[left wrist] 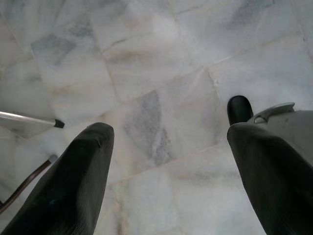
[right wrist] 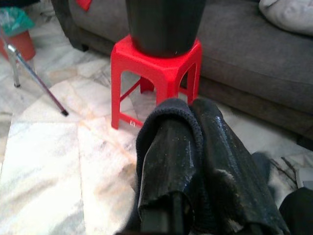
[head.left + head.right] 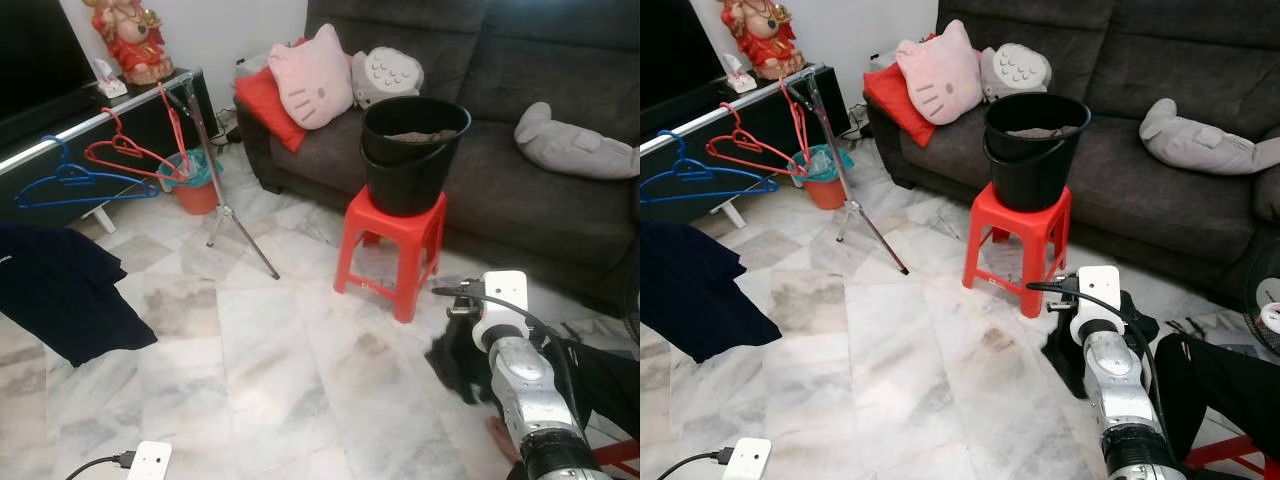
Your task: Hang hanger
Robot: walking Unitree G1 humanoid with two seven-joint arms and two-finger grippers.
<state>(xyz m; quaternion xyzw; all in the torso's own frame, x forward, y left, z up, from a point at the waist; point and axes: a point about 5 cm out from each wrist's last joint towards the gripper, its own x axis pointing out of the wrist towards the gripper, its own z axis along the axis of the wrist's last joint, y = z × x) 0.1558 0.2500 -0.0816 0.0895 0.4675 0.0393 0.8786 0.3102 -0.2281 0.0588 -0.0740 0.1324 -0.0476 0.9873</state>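
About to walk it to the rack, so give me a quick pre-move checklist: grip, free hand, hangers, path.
1. Right gripper shut on the dark cloth: ok.
2. Left gripper open, holding nothing, over bare floor: ok.
3. Free hangers on the rail, blue hanger and red hanger: ok.
4. Hanger in either gripper: not ok.
5. Marble floor toward the rack passable; tripod leg angles across it: cannot tell.
6. Red stool with black bucket close ahead of the right arm: watch clearance.

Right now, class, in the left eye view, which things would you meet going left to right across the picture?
Blue plastic hanger → red plastic hanger → pink cat-face cushion → black plastic bucket on the red plastic stool → grey plush toy.
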